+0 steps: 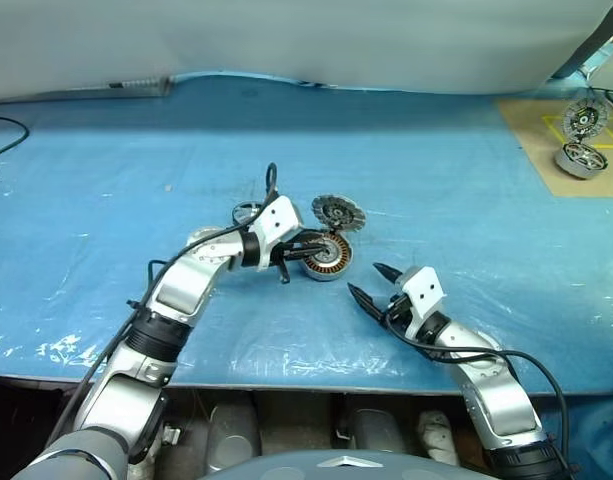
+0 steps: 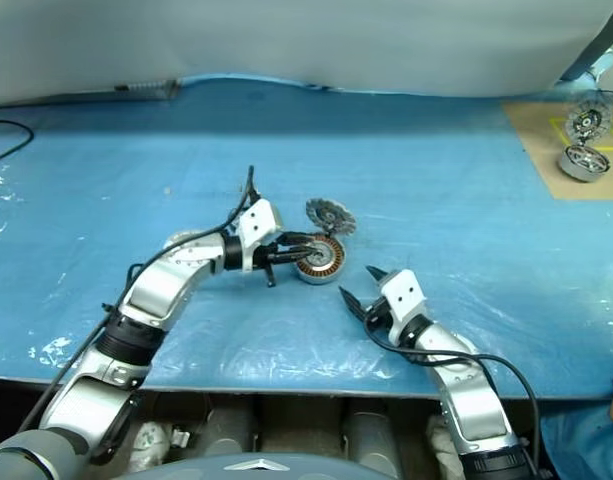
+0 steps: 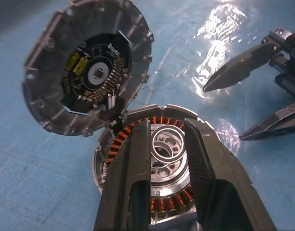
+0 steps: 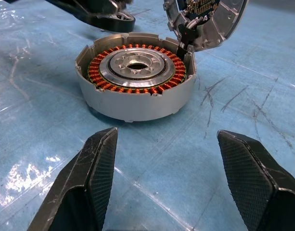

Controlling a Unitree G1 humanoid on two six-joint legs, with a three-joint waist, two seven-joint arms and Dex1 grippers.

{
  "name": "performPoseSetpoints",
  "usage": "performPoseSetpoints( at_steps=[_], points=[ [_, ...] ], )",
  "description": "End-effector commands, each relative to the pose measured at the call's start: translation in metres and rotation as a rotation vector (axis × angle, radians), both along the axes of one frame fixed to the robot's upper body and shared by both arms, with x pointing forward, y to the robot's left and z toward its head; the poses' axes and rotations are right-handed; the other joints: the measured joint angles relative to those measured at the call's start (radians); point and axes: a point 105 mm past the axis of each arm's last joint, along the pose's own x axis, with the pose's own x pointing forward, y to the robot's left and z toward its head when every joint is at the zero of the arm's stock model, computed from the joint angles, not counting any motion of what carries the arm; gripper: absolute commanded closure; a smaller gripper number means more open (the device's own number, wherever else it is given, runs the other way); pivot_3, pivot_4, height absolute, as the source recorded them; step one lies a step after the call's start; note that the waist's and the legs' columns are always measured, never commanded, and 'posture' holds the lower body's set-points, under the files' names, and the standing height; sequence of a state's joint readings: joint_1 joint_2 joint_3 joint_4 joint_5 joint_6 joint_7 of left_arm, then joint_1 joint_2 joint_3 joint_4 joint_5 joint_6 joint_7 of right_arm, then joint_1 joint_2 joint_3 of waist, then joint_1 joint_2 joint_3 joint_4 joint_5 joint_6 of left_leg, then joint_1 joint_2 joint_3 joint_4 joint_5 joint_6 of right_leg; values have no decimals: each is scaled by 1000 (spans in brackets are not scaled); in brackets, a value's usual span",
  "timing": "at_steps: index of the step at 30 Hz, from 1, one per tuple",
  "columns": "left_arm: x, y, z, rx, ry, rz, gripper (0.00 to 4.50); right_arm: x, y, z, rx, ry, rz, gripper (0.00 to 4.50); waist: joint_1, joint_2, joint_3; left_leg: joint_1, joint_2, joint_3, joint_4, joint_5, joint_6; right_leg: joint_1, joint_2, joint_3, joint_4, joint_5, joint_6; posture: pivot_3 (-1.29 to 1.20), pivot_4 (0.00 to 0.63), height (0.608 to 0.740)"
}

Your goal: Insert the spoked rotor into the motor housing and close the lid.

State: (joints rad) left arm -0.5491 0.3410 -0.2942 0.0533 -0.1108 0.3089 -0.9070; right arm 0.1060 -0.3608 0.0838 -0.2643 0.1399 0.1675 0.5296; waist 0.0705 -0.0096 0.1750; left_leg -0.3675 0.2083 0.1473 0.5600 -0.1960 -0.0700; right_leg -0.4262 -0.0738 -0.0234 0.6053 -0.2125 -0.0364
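The motor housing sits mid-table, copper windings showing inside its wall. Its lid stands tipped open at the far rim, ribbed inner face showing. My left gripper reaches in from the left at the housing's rim. Its fingers are closed to a narrow gap on a small ring, which hangs above the housing's hub. The spoked rotor lies on the table behind my left wrist. My right gripper stands open and empty just in front of the housing, pointing at it.
A blue sheet covers the table. On a tan board at the back right lie two more motor parts. A black cable runs at the far left. The table's front edge is close below my arms.
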Motion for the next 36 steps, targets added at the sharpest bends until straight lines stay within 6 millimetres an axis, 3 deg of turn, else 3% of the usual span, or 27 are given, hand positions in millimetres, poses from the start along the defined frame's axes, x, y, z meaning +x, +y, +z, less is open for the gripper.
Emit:
performPoseSetpoints(
  at_steps=[1, 15, 20, 26, 29, 34, 36],
  points=[
    [5, -11, 0, 14, -48, -18, 3847, -1, -1, 10, 5, -46, 10, 1006, 0, 0, 0, 0, 0, 0, 0, 0, 0, 0, 0, 0, 0, 0, 0, 0, 150, 740],
    [24, -20, -17, 66, -28, 5, 3847, -1, 2, 12, -18, -57, 47, 1006, 1, 0, 0, 0, 0, 0, 1, 0, 0, 0, 0, 0, 1, 0, 0, 0, 150, 740],
    [22, -19, -16, 64, -12, -11, 2027, 1, 4, 13, -22, -58, 51, 1006, 1, 1, 0, 0, 0, 0, 1, 0, 0, 1, 0, 0, 1, 0, 0, 0, 150, 740],
    [20, -9, 4, -29, 4, 6, 23, 1, 4, 15, -20, -63, 54, 1006, 0, 1, 0, 0, 0, 0, 1, 0, 0, 1, 0, 0, 1, 0, 0, 0, 150, 740],
    [9, -1, 16, -103, 22, -5, 255, 1, 1, 19, -17, -69, 51, 1006, 0, 1, 0, 0, 0, 0, 1, 0, 0, 1, 0, 0, 1, 0, 0, 0, 150, 740],
    [-5, 18, 33, -238, 31, 50, 1879, 4, -2, 36, 13, -87, 42, 1006, 0, 1, 0, 0, 0, 0, 1, 0, 0, 1, 0, 0, 1, 0, -1, 0, 150, 740],
    [-4, 30, 35, -287, 17, 120, 2580, 6, -2, 43, 16, -88, 43, 1423, 0, 1, 0, 0, 0, 0, 2, 0, 0, 1, 0, 0, 1, 0, -1, 0, 150, 740]
  ],
)
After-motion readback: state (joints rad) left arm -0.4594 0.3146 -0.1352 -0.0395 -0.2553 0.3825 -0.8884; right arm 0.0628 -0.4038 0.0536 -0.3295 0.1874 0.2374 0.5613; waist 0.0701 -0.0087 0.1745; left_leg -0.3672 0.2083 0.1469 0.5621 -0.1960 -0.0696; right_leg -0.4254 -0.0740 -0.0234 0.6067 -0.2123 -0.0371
